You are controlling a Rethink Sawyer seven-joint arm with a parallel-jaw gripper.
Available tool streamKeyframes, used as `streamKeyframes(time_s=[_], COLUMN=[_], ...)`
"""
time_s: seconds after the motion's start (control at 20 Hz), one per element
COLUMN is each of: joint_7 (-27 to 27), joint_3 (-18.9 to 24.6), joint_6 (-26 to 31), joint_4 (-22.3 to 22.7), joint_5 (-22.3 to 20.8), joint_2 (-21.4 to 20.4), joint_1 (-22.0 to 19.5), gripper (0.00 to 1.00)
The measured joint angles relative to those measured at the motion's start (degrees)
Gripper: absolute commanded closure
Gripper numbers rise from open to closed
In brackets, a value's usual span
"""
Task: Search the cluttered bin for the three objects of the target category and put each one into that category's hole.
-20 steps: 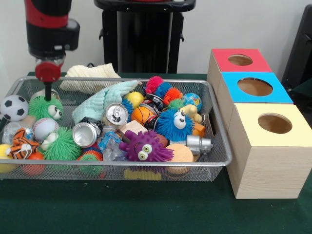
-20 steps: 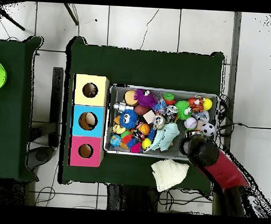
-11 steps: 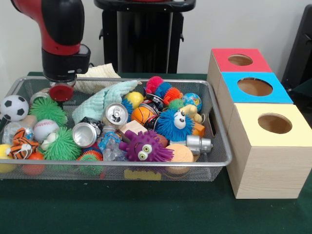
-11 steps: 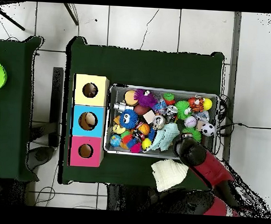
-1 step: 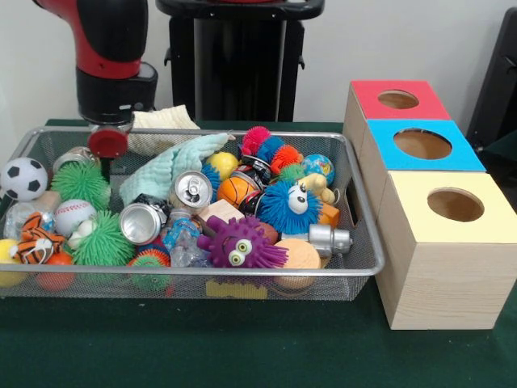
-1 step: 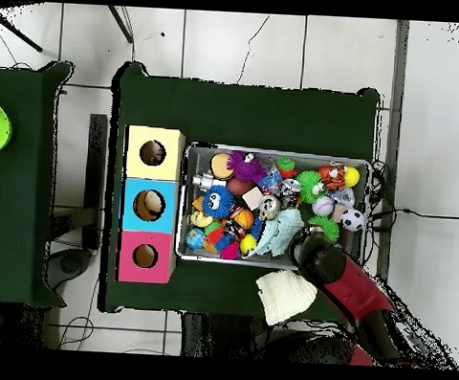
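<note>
Wire bin [image 5: 355, 234]: my fingers [image 5: 107, 143] above green spiky ball [image 5: 77, 182]; spread not discernible. Descend vertically, avoid mint cloth [image 5: 166, 168].

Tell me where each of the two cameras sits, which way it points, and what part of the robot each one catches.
Front view: low, across the table, facing the bin and three boxes; the arm comes down from the top left, its gripper over the bin's far left corner.
Overhead view: above, looking straight down at table, bin and boxes; the arm enters from the bottom right.
Both share the bin, boxes, arm and the cloth behind the bin, turned half round between views.
</note>
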Motion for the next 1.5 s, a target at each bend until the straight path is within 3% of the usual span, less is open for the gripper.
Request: streamKeyframes(time_s=[0.45, 0.95, 1.2, 1.3, 1.45, 1.5], joint_7=[0.75, 8.76, 14.30, 17.81, 20.88, 23.49], joint_3=[0.40, 1.34, -0.40, -1.64, -2.93, -4.36], joint_6=[0.00, -0.01, -0.01, -0.01, 0.01, 0.08], joint_4=[6.24, 10.87, 10.86, 10.83, 10.56, 10.06], joint_5=[9.31, 22.56, 31.60, 36.97, 41.30, 44.31], joint_2=[-3.63, -6.41, -6.35, -6.08, -5.35, -4.40], joint_1=[7.05, 15.39, 23.79, 29.44, 34.32, 38.33], gripper=[1.00, 1.00, 1.00, 1.00, 1.00, 1.00])
